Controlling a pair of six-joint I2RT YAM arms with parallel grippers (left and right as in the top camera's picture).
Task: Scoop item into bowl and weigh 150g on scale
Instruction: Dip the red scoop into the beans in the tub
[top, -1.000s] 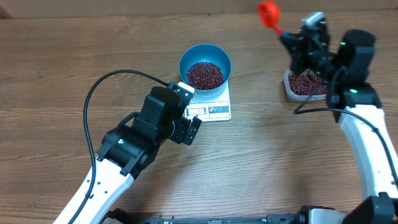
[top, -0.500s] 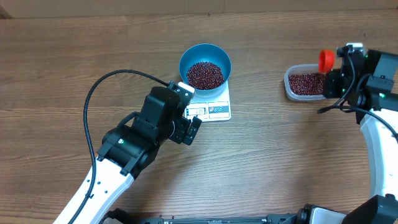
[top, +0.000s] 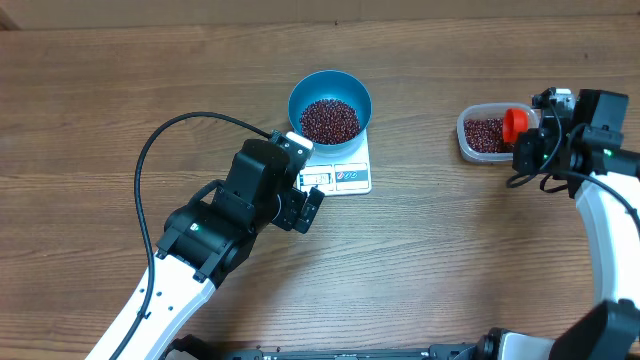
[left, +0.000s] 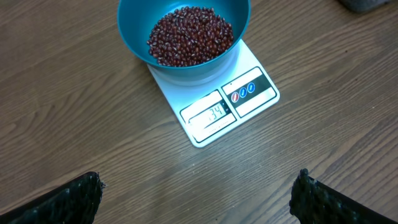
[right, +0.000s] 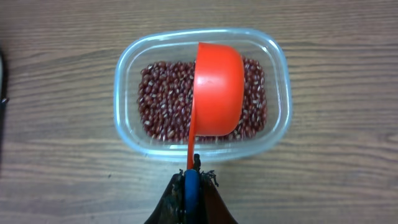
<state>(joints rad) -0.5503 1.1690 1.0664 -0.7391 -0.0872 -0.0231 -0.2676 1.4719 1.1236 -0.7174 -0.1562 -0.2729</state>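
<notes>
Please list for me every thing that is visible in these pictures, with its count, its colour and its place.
table: one, brown wood, under everything.
scale: one, white, middle of the table.
bowl: one, blue, standing on the scale.
tub: one, clear plastic, right side of the table.
beans: many, dark red, one pile in the bowl, more in the tub.
scoop: one, red, over the tub.
cables: two or more, black, looping beside both arms.
left arm: one, black and white, near the scale, jaws open and empty.
right arm: one, black and white, jaws shut on the scoop's handle.
</notes>
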